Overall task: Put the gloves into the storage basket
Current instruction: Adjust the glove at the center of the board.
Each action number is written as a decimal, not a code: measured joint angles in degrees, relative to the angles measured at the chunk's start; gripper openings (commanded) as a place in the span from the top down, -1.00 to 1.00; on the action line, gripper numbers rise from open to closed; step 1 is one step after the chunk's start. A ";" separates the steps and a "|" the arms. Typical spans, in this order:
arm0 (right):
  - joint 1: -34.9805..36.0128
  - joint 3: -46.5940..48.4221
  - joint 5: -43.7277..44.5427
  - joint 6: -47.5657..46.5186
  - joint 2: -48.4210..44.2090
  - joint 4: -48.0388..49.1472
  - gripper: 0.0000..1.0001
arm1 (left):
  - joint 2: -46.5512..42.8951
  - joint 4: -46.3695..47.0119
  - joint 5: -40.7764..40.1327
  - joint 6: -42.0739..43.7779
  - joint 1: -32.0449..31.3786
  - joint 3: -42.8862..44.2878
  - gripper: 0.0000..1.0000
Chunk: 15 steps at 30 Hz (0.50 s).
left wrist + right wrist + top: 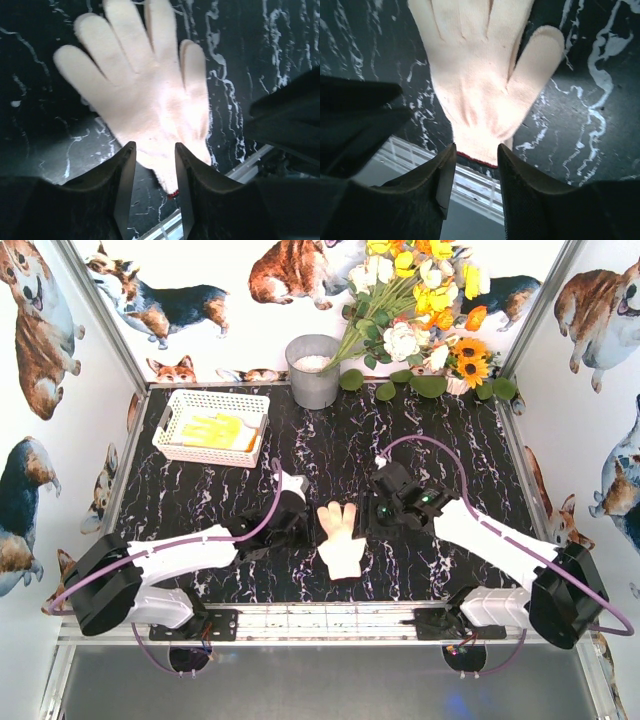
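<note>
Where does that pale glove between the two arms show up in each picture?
Top external: glove lies low centre, cuff nearest.
Left wrist: glove fills the upper middle, cuff lowest.
Right wrist: glove at top centre, cuff lowest.
Shared landmark: the black marbled table.

Shallow white lattice-sided plastic basket point(205, 398): one. Yellow fabric glove point(220, 430), inside the basket: one was countable, any others there indistinct. Peach-and-cream fabric glove point(341, 540), well right of the basket: one. Grey metal bucket point(313, 375), right of the basket: one.
</note>
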 measured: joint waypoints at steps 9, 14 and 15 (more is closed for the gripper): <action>-1.77 -7.48 -8.63 6.56 6.58 14.23 0.78 | 7.72 9.44 9.33 1.18 0.00 0.26 0.74; -1.77 -9.01 -7.19 7.23 8.24 15.85 0.80 | 12.98 11.85 9.73 1.11 0.02 0.48 0.78; -1.77 -9.05 -6.71 7.21 8.35 16.02 0.79 | 13.97 11.87 9.51 1.09 0.04 0.66 0.78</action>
